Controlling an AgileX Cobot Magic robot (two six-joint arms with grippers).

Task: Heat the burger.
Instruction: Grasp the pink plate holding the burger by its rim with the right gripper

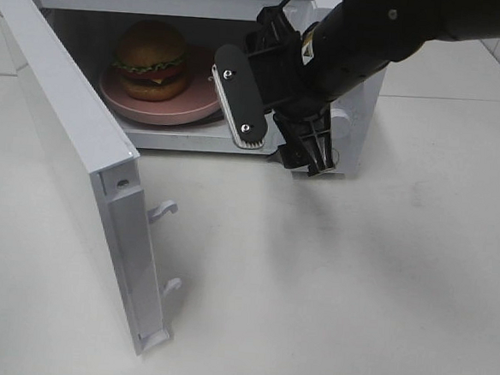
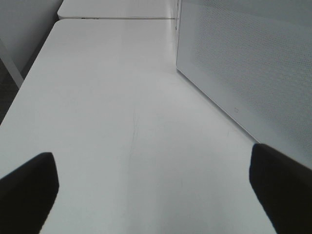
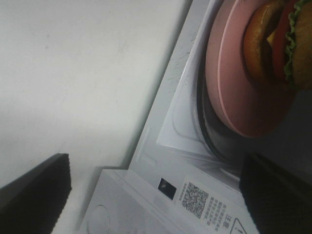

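The burger (image 1: pixel 152 59), with a golden bun, green lettuce and a dark patty, sits on a pink plate (image 1: pixel 127 103) inside the open white microwave (image 1: pixel 365 97). My right gripper (image 1: pixel 276 125) is open and empty, turned on its side just outside the cavity's front right edge, apart from the plate. In the right wrist view the burger (image 3: pixel 273 44) and the plate (image 3: pixel 229 73) lie beyond the open right gripper (image 3: pixel 156 195). My left gripper (image 2: pixel 155 195) is open and empty over bare table, beside the door's perforated panel (image 2: pixel 243 63). It is out of the exterior view.
The microwave door (image 1: pixel 73 141) stands swung wide open to the left, with two latch hooks (image 1: pixel 163 209) on its free edge. The control panel with a round knob (image 1: pixel 341 117) is behind my right arm. White tabletop (image 1: pixel 354 289) lies in front.
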